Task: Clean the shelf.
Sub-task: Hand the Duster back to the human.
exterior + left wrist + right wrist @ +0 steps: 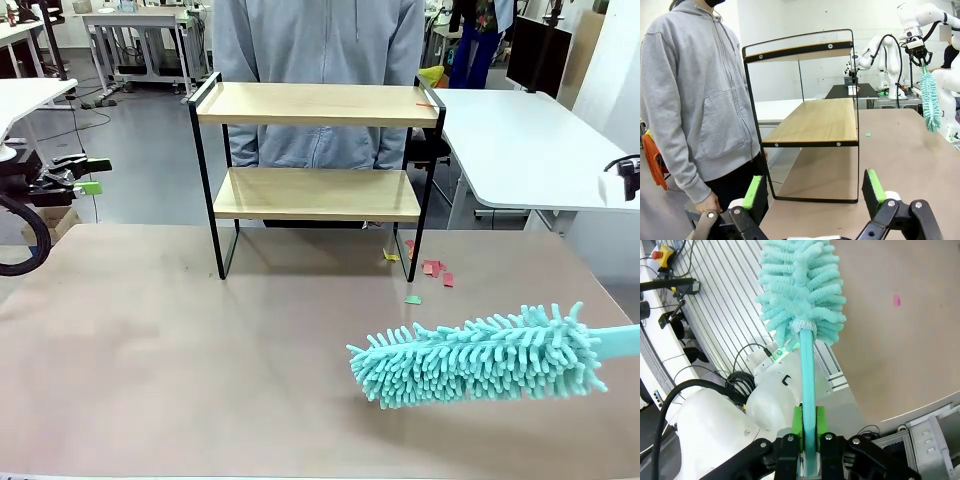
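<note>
front faces shelf [315, 150], wrists close-up

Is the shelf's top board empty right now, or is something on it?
Nearly empty. The shelf stands upright, and its top board carries a small red scrap by the right rail; the lower board looks bare.

One shelf [315, 160] stands at upper centre of the front view, with two boards. One duster [480, 358] is held up across the lower right. About six paper scraps [432, 268] are scattered at centre right: several pink, one green, one yellow; the exact count is hard to tell. One person [315, 40] stands at top centre. Two grippers show: left [814, 192], right [807, 432].
</note>
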`<state>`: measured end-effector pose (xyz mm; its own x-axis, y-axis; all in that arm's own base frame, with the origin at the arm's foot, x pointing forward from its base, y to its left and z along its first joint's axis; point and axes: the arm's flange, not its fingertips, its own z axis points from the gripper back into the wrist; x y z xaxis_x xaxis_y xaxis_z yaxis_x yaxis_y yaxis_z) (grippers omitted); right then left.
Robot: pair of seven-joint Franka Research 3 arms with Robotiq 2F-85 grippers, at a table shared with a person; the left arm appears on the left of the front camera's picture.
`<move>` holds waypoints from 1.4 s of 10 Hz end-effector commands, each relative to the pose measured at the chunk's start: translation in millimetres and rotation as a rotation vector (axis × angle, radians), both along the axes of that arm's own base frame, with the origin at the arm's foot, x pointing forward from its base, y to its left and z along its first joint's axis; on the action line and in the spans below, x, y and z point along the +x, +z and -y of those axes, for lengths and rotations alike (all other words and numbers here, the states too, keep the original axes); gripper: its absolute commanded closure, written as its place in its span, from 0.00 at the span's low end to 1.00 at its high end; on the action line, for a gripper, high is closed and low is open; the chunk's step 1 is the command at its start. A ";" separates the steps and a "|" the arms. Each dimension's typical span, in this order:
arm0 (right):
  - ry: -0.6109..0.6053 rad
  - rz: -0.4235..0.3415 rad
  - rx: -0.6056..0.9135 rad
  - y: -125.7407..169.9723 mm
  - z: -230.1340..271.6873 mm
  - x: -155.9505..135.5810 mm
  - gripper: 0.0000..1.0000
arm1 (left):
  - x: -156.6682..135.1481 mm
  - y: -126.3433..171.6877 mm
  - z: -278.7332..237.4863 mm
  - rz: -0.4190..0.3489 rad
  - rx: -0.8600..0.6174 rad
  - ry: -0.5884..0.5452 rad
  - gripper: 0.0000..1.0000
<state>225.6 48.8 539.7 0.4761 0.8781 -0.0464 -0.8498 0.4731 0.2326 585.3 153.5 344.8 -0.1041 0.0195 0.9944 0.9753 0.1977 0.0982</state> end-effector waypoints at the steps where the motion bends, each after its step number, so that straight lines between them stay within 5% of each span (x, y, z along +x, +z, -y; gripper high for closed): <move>1: -0.021 -0.002 0.013 3.0 -4.9 0.6 0.87 | -1.6 2.7 1.3 0.011 0.003 0.003 0.00; 3: 0.000 0.000 0.000 0.0 0.0 0.0 0.87 | -15.4 9.2 27.7 -0.024 -0.006 -0.042 0.00; 7: 0.134 0.212 0.107 11.2 28.8 74.3 0.87 | -103.8 40.4 121.6 -0.057 -0.049 0.048 0.00; 10: 0.358 0.340 0.201 10.7 33.4 136.1 0.87 | -162.2 45.9 192.1 -0.078 0.010 0.043 0.00; 14: 0.500 0.516 0.361 9.5 27.4 169.8 0.87 | -215.7 42.8 228.4 -0.130 0.029 0.146 0.00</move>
<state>388.9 25.8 552.7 -0.0582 0.9443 0.3238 -0.9855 -0.0025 -0.1699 404.8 -64.0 387.5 0.0031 -0.0148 0.9999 0.9565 0.2918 0.0014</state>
